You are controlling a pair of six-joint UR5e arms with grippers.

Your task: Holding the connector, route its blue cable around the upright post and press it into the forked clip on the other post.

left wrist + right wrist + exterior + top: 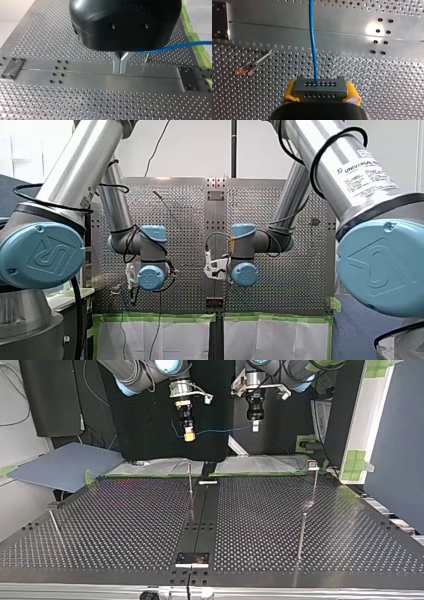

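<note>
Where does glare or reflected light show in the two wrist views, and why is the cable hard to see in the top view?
Right wrist view: a bright glare patch on the metal rail, beside the blue cable rising from the connector in my right gripper. Left wrist view: a soft sheen along that rail below my left gripper. Top view: the cable runs thin against a black backdrop.

Blue cable (190, 45), far end hidden

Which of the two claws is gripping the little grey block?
My right gripper, the one with yellow pads: the grey connector sits between them, the blue cable leaving it. My left gripper has metal fingers and no connector.
</note>
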